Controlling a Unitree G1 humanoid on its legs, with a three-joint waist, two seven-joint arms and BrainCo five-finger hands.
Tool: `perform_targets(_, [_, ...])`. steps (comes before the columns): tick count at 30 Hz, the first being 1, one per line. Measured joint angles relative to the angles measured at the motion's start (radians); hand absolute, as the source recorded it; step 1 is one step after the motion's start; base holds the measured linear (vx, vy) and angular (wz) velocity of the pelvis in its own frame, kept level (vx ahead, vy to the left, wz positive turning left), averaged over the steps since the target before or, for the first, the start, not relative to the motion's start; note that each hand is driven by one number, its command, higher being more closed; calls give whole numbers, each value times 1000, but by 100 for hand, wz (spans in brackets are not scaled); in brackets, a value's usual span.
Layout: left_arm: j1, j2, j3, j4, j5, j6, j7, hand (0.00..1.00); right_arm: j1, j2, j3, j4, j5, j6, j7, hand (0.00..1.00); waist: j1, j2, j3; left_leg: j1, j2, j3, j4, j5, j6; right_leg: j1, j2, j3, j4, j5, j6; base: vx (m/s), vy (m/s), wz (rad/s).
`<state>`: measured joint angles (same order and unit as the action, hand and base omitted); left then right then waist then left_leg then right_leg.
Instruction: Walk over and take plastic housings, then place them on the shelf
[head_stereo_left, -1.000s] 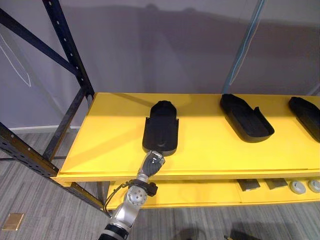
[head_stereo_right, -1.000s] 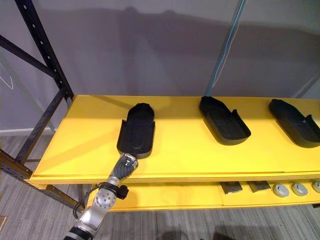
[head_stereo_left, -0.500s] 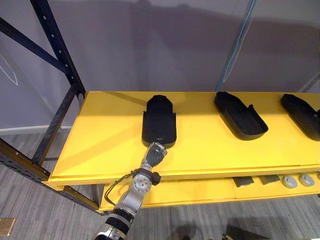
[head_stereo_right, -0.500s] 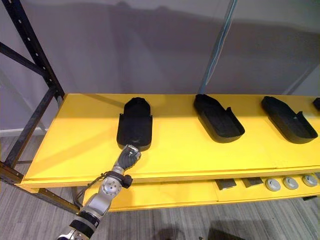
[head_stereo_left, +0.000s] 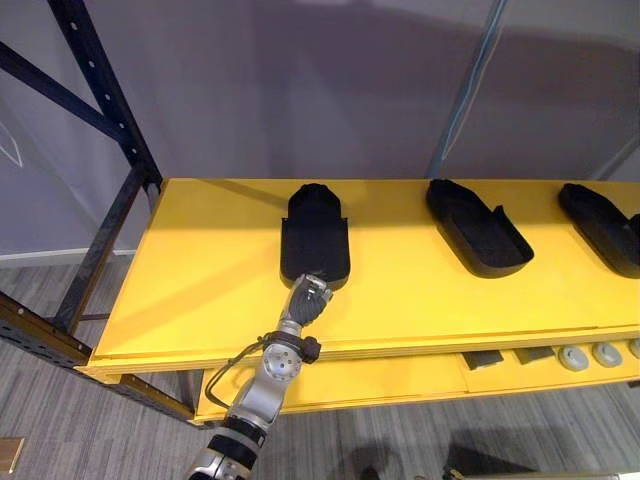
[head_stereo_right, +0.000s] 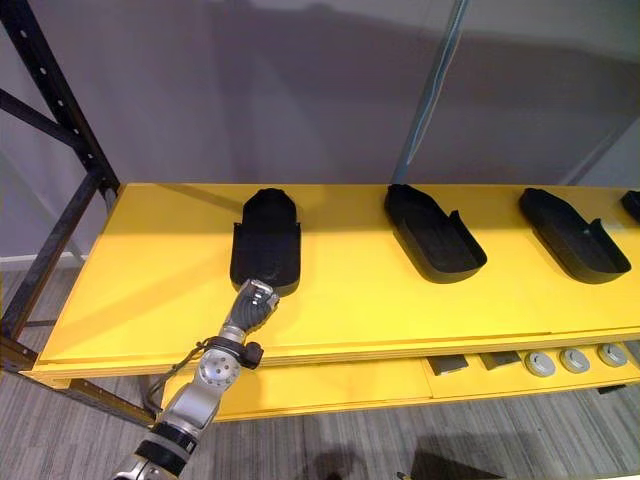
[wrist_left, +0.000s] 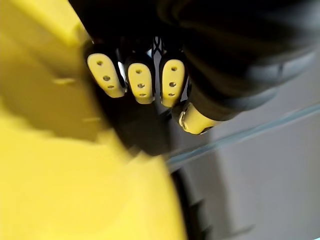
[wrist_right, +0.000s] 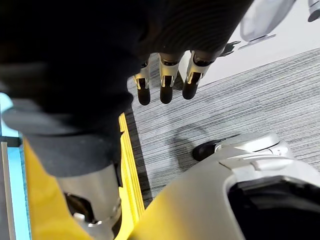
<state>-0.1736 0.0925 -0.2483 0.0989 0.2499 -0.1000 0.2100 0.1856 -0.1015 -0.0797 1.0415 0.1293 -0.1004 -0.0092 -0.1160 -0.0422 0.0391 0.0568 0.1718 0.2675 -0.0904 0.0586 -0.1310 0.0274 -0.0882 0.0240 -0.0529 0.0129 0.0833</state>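
Resting my left hand (head_stereo_left: 308, 300) at the plastic housing's (head_stereo_left: 315, 235) near lip, fingers loose, pinching nothing. It's on the shelf (head_stereo_left: 200, 290) at my 12, spaced off the next housing (head_stereo_left: 478, 228) at 1, I'd guess for an even row. Right hand (wrist_right: 165, 80) hangs slack.

Our two head eyes, slightly apart, look down from a little back at the same yellow shelf (head_stereo_left: 200, 290), black housings (head_stereo_left: 314, 240) and left hand (head_stereo_left: 308, 300). Our left wrist camera looks along that hand's fingers (wrist_left: 141, 85), very close to the shelf. Our right wrist camera looks past the right hand (wrist_right: 166, 75) at the grey floor (wrist_right: 240, 100).
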Motion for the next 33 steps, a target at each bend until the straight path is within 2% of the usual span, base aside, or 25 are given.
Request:
perform_targets(3, [40,2,70,-159,-54,-21,6,100,3,-2,0,5,0,0,0,0,11,1,2,-3,0,-24,0,3,2,7,-1,-12,11,-12,6,-29,-10,23])
perform_targets(5, [86,2,140,-289,-92,-56,27,100,8,-7,0,15,0,0,0,0,31,2,5,-6,0,-38,0,4,3,7,-1,-21,36,-34,9,-38,-16,25])
perform_targets(8, [176,-6,298,-435,-122,-109,73,100,10,-9,0,31,0,0,1,0,58,1,5,-3,-1,-63,2,4,3,8,-2,-42,74,-66,12,-1,-20,22])
perform_targets(10, [217,-15,399,-465,-154,-128,114,100,12,-7,-18,37,0,0,1,0,73,1,5,-4,-1,-75,3,4,3,11,-2,-51,81,-73,12,29,-15,19])
perform_targets(11, [241,-24,461,-464,-174,-131,140,100,15,-6,-24,39,0,0,1,0,82,1,5,-9,-1,-82,4,4,3,14,-2,-59,81,-75,11,31,-14,21])
perform_targets(13, [284,-34,519,-447,-195,-132,162,100,13,-2,-41,42,0,0,0,0,94,0,6,-11,-1,-89,4,4,3,17,-1,-60,81,-76,9,23,-8,16])
perform_targets(15, [330,-21,545,-329,-225,-129,173,100,12,-1,-44,36,0,0,1,0,109,-1,6,-3,0,-101,4,4,3,24,-1,-67,95,-83,-3,17,-7,16])
perform_targets(17, [359,-13,547,-201,-229,-107,161,100,5,0,-44,26,-4,0,1,0,110,-2,5,4,0,-104,4,4,3,25,0,-65,111,-89,-10,-27,1,7])
perform_targets(18, [377,-10,546,-124,-228,-81,132,0,3,2,-46,11,-5,0,1,0,109,-3,5,4,0,-103,4,4,3,23,-1,-64,114,-90,-12,-48,6,-2])
perform_targets(22, [426,-3,536,112,-229,-4,33,0,4,18,-66,-8,-21,4,2,0,107,-8,2,14,0,-93,3,6,5,21,-2,-60,122,-99,-14,-60,4,-8])
perform_targets(24, [435,-2,539,284,-227,38,-13,0,6,20,-78,-8,-22,19,6,0,107,-5,0,21,0,-80,2,6,5,6,-3,-49,142,-109,-7,-62,2,-14])
perform_targets(29, [426,-1,577,617,-225,78,-22,0,7,21,-79,-8,-22,30,10,0,103,-7,0,36,-1,-64,0,1,3,5,-3,-30,137,-110,-4,-30,13,-10])
perform_targets(33, [422,3,576,717,-221,81,-29,0,4,21,-87,-7,-22,37,8,0,101,-4,0,36,-2,-59,3,-6,2,7,-3,-27,129,-108,-1,14,12,-3])
